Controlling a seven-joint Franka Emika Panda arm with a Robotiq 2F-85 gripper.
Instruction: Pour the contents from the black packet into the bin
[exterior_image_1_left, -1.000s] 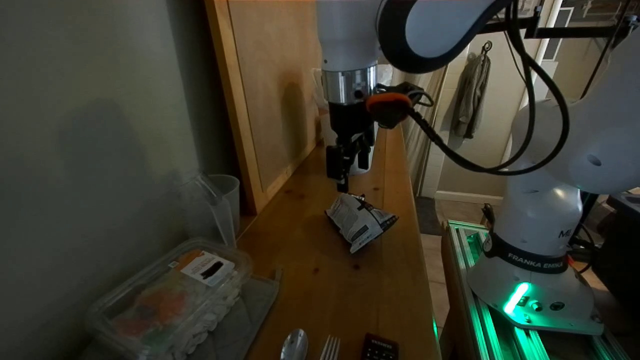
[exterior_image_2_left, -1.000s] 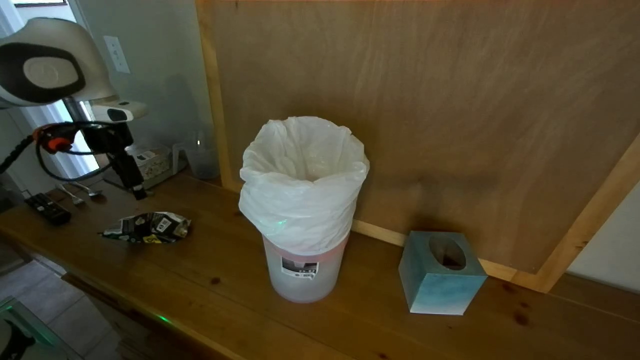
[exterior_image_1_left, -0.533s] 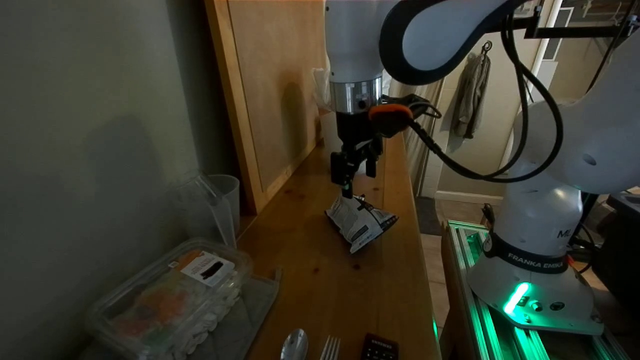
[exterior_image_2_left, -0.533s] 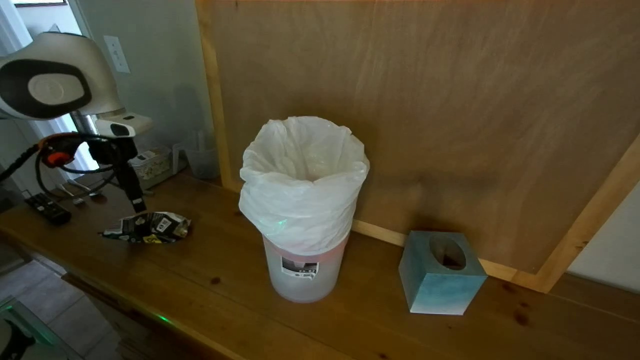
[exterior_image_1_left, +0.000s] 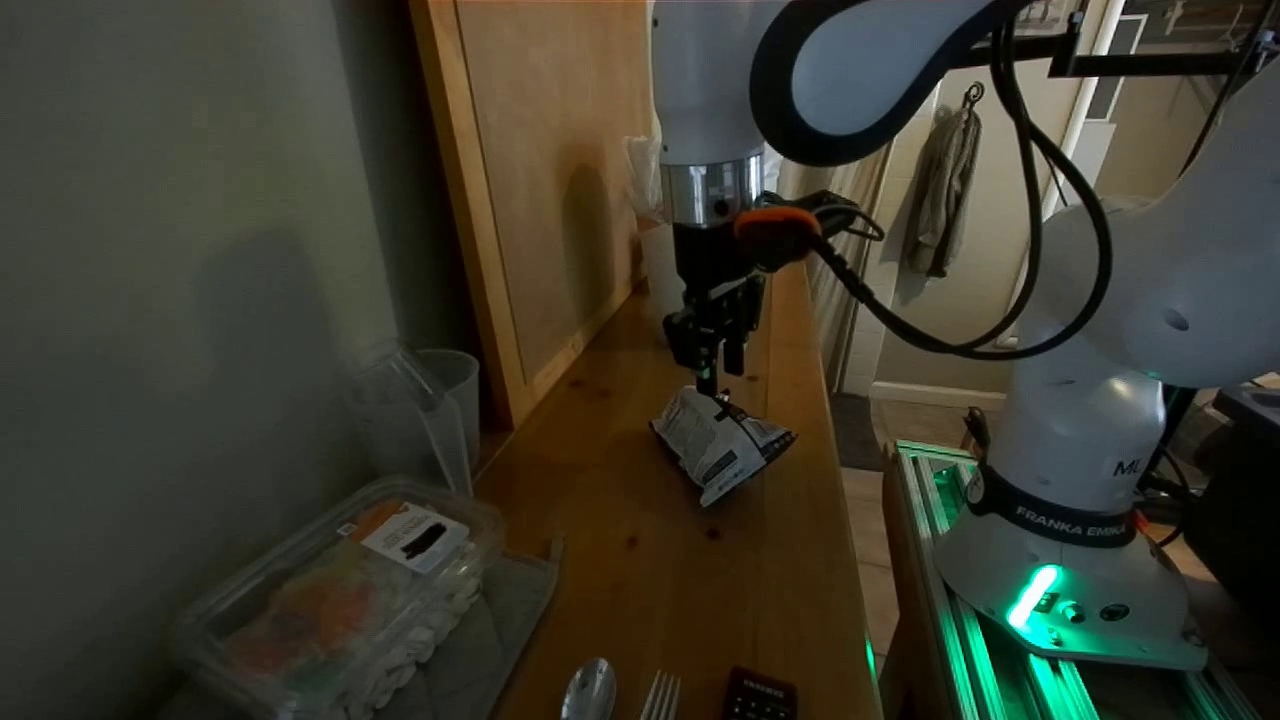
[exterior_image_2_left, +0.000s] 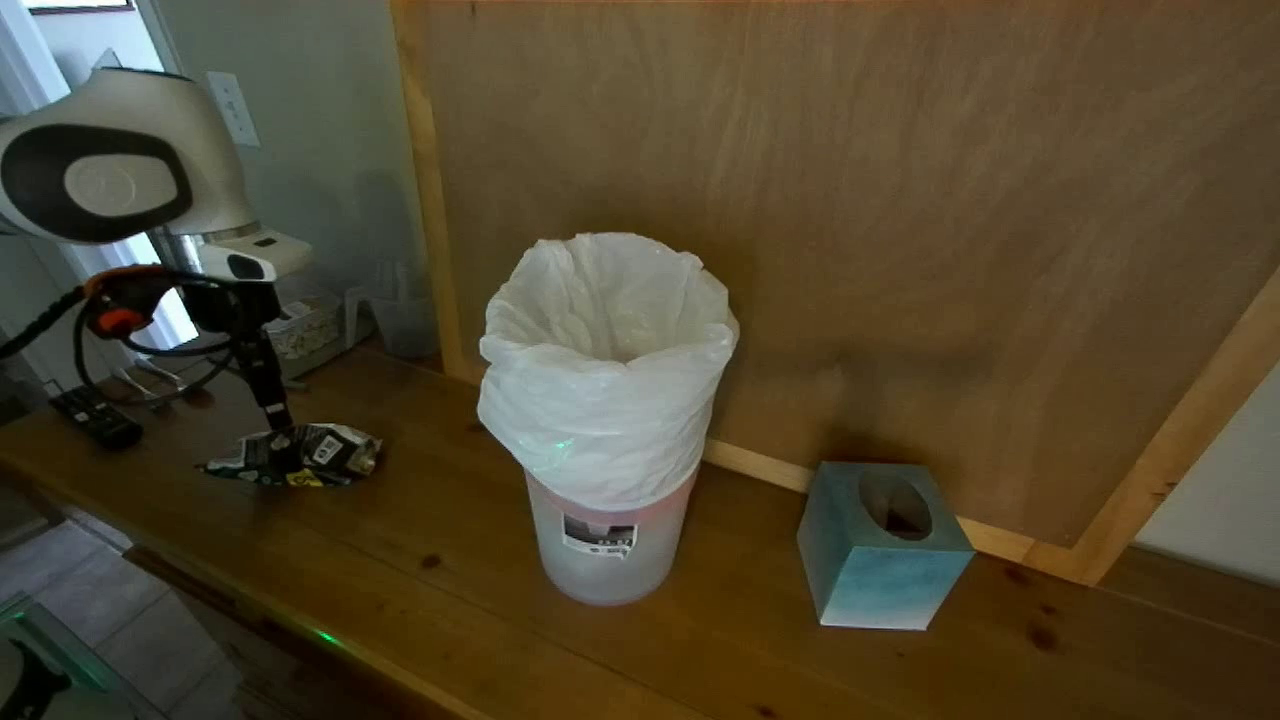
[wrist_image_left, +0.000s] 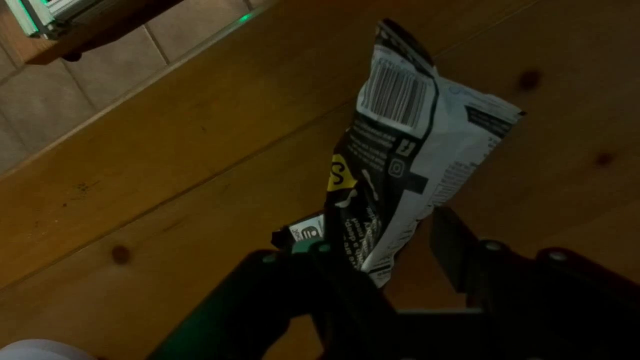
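Likely light, soft and slippery, the crumpled black-and-white plastic packet (wrist_image_left: 400, 160) on the brown wooden counter (wrist_image_left: 175, 145) wants pinching at its tapered end, where black fingers (wrist_image_left: 449, 250) stand half apart, gripping nothing

Greyish wall (exterior_image_1_left: 200, 150), wooden counter (exterior_image_2_left: 400, 600), tiled floor (wrist_image_left: 115, 70) (plus bright window (exterior_image_2_left: 175, 318), probably).
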